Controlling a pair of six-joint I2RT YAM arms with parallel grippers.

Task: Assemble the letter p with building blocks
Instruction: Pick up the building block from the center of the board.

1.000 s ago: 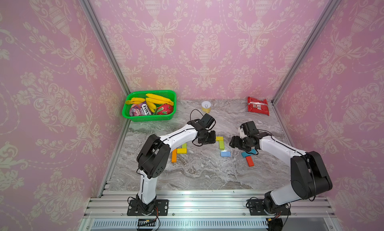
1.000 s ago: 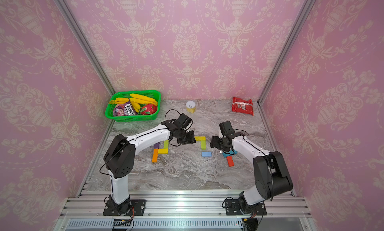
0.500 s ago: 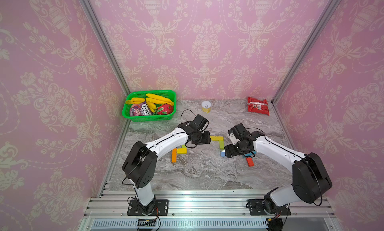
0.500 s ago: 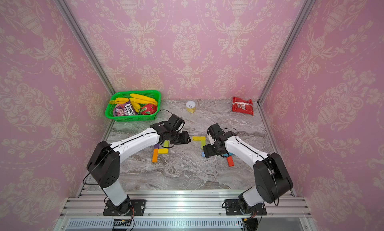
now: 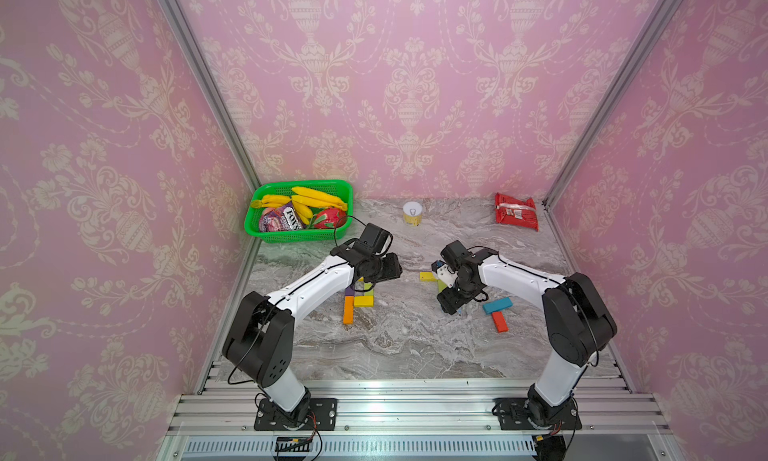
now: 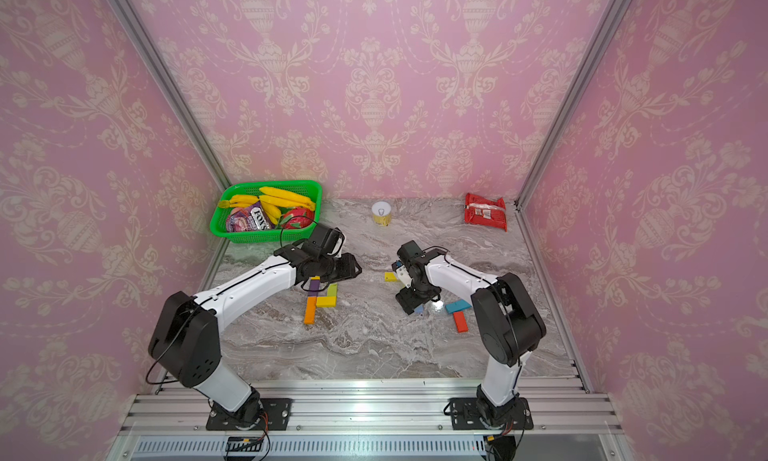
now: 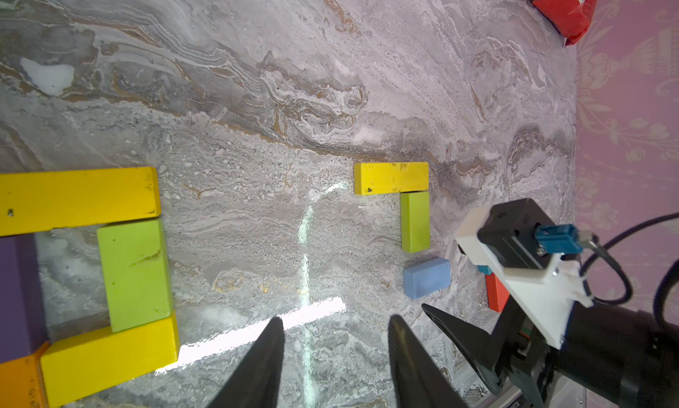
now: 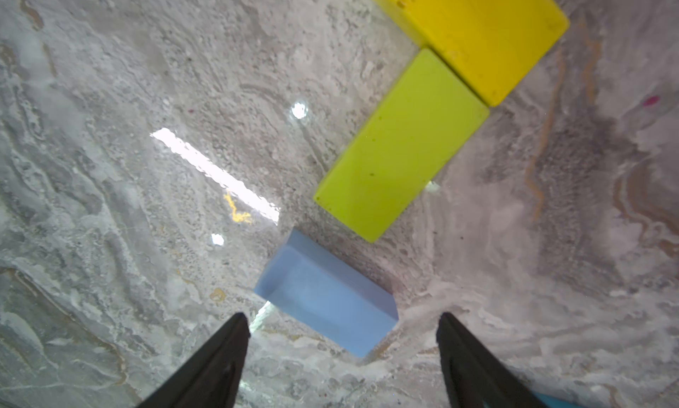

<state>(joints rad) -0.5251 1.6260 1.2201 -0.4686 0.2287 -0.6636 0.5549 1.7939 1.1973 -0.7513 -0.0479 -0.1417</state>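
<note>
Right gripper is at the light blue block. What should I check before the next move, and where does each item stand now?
1. Right gripper open and empty: ok.
2. Light blue block lined up between its jaws: ok in the right wrist view, though the block lies skewed to them.
3. Block free of the lime green block: ok, a gap shows.
4. Jaws low enough to grip the block: cannot tell.
5. Left gripper open and empty: ok.
6. Arms apart from each other: ok, a gap shows in both top views.
</note>
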